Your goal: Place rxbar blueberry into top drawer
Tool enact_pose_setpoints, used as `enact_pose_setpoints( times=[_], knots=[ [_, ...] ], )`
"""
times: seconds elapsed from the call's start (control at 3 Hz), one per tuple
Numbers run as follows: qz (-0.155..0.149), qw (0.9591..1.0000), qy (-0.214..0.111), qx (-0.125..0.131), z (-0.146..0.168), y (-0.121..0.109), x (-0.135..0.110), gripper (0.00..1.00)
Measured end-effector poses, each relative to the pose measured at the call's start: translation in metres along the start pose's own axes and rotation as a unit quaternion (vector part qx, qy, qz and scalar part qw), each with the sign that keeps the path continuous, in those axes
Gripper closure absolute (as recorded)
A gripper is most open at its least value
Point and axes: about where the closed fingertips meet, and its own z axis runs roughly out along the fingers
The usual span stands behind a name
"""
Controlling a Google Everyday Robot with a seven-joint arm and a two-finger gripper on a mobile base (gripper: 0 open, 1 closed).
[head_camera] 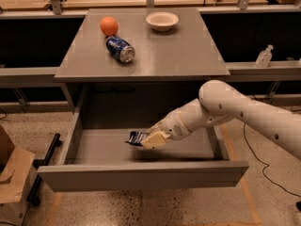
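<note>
The top drawer (141, 175) is pulled wide open below the grey cabinet top (178, 55). My gripper (146, 139) is down inside the drawer, near the middle, just above its floor. It is shut on the rxbar blueberry (137, 137), a dark blue wrapper with pale print that sticks out to the left of the fingers. The white arm (235, 109) reaches in from the right over the drawer's right wall.
On the cabinet top lie a blue soda can (120, 49) on its side, an orange (108, 26) and a white bowl (162, 20). A cardboard box (11, 173) stands at the left on the floor. A clear bottle (264, 56) sits on the right shelf.
</note>
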Motion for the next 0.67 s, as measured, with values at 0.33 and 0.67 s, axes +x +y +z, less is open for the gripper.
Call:
enact_pose_setpoints(
  times=[0.33, 0.67],
  knots=[
    [0.009, 0.9999, -0.009, -0.003, 0.0244, -0.0061, 0.0242, 0.86],
    [0.011, 0.9996, -0.024, 0.006, 0.033, -0.0097, 0.0314, 0.62]
  ],
)
